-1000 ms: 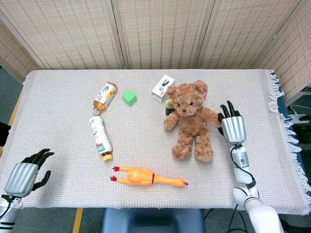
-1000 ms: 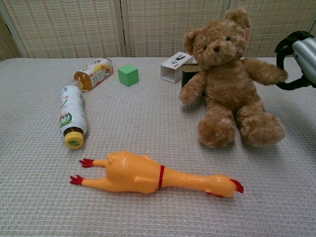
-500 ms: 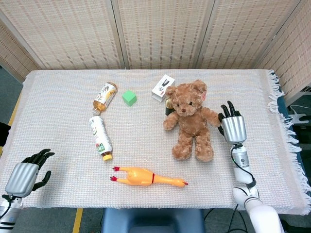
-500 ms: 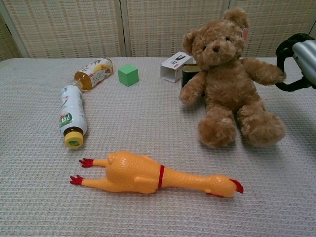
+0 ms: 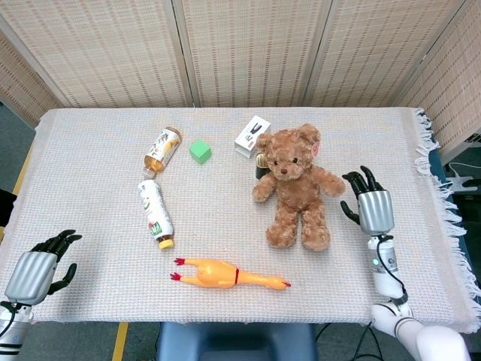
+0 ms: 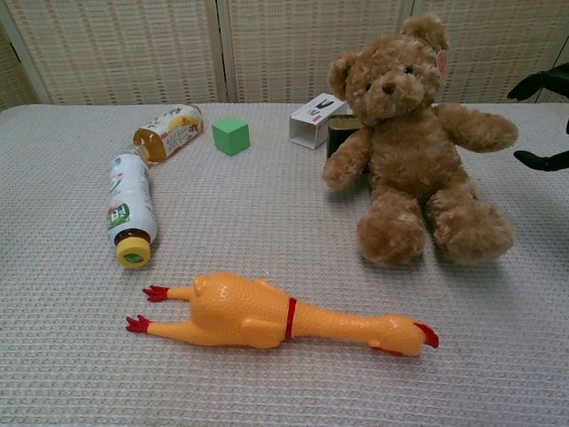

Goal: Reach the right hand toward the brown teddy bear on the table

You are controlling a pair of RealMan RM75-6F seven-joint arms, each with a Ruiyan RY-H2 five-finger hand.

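Observation:
The brown teddy bear (image 5: 294,186) (image 6: 413,147) sits upright right of the table's middle, facing the front edge. My right hand (image 5: 371,204) hovers just right of the bear's outstretched arm, fingers apart, a small gap between them and the paw. Only its dark fingertips (image 6: 540,84) show at the right edge of the chest view. My left hand (image 5: 37,268) stays at the front left corner, holding nothing, fingers loosely spread.
A yellow rubber chicken (image 5: 228,274) lies in front of the bear. Two bottles (image 5: 155,212) (image 5: 162,150) lie at the left, with a green cube (image 5: 200,152) to the right of the farther one. A white box (image 5: 252,135) and a dark can (image 6: 340,132) stand behind the bear.
My right hand has drawn away to the right from the bear's paw, which it was touching before. The left hand and the other objects have stayed put.

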